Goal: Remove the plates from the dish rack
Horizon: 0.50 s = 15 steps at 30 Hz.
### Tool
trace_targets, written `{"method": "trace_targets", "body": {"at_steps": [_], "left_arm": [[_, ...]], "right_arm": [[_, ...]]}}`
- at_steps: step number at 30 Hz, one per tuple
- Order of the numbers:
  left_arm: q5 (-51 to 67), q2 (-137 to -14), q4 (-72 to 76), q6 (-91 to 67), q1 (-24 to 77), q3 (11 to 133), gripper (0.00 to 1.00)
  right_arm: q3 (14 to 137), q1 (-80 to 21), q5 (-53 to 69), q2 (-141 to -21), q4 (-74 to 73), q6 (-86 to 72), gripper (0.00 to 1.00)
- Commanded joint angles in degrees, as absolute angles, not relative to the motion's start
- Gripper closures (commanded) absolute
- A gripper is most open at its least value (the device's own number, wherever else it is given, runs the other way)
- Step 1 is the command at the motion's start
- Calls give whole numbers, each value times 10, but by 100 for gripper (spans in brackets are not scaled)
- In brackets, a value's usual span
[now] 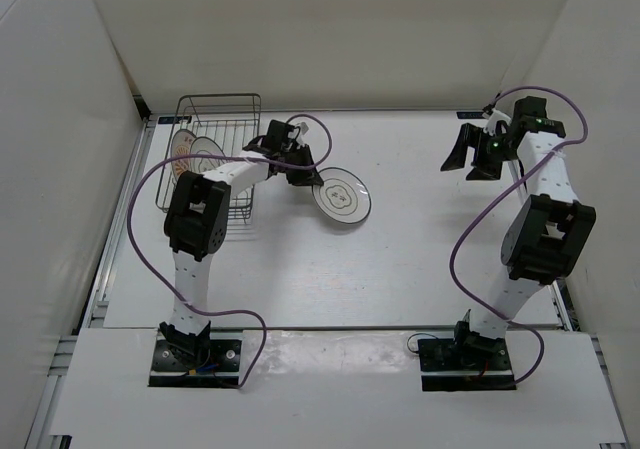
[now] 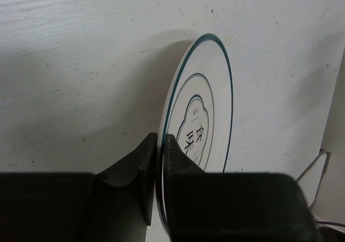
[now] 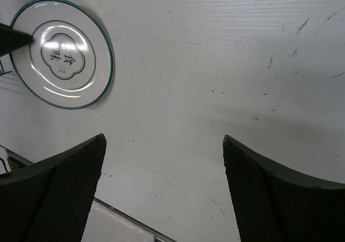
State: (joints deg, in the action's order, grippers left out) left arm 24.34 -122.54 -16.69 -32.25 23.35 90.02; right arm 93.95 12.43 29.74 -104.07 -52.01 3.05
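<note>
The step in hand was judged to be the set-down of one plate. The left gripper [image 2: 160, 147] was clamped narrowly on the near rim of a white plate [image 1: 345, 199], one jaw on either side of the edge with only the plate's thickness between them. That plate lay on the table [image 1: 300, 269] just to the right of the dish rack [image 1: 220, 96], clear of its wires. From the wrist view it appeared tilted, far edge down; whether it was fully seated could not be told. It was glossy white with a thin dark-green rim line, a second inner ring and a lobed centre motif enclosing dark characters — no chips visible. The next move, in my judgement, calls for releasing the rim and withdrawing without dragging the plate. The arm would then go to the rack, where two further plates [image 1: 208, 154] stood upright between the prongs — one orange-brown faced, one white. The right gripper [image 3: 164, 139] hung wide and empty, well to the right of the rack.
</note>
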Motion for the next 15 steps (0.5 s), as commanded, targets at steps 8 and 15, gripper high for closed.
{"method": "trace_targets", "body": {"at_steps": [8, 15], "left_arm": [[165, -1218, -292, -251, 232, 935, 68], [166, -1232, -336, -238, 232, 955, 60]], "right_arm": [[938, 137, 322, -1029, -503, 19, 10], [938, 138, 324, -1034, -506, 15, 10]]}}
